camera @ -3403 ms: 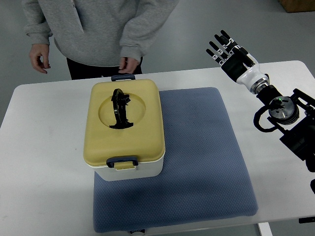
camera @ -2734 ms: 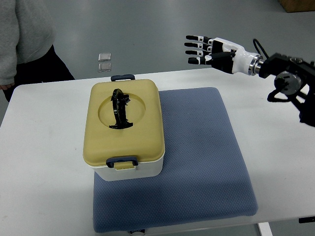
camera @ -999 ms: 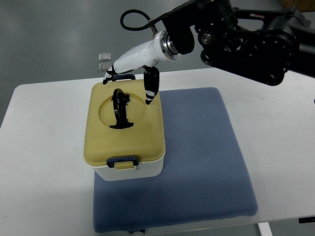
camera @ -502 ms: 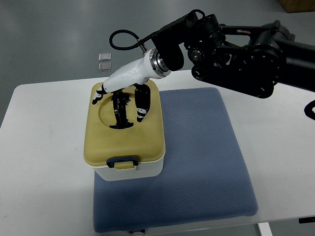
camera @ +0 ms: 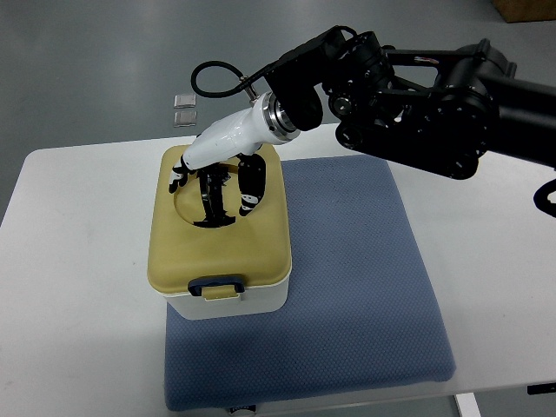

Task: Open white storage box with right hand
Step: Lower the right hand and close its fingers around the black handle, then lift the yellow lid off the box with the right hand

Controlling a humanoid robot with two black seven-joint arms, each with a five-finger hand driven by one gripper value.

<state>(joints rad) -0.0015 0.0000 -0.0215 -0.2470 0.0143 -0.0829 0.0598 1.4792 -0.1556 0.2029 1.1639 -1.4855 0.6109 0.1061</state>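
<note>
- We see 1 white storage box (camera: 228, 302) standing on the left part of a blue padded mat (camera: 356, 287), which lies on a white worktop (camera: 78, 287).
- The box carries a yellow lid (camera: 217, 248) that sits closed on its white body; a dark blue latch (camera: 215, 284) shows at the lid's near edge.
- A round recess is sunk into the far half of the lid, and a black folding handle (camera: 211, 200) stands across the middle of that recess.
- The right hand (camera: 217, 169) reaches in from the picture's right on a bulky black arm (camera: 417, 95), its white palm shell angled down toward the lid.
- Its fingers (camera: 248, 187) are spread and pointing downward around the handle: 1 black-and-white finger hangs on the handle's right side, and the others show at its left near the recess rim (camera: 176, 178).
- We cannot tell whether any fingertip touches the handle or the lid; nothing looks clamped, and the handle stands upright in the recess.
- A black cable (camera: 213, 78) loops from the wrist up over the far edge of the worktop.
- Beyond the worktop, on the grey floor, we note 2 small pale square items (camera: 184, 109) lying just beside each other.
- The right part of the mat and the worktop around it carry no other objects that we can make out.
</note>
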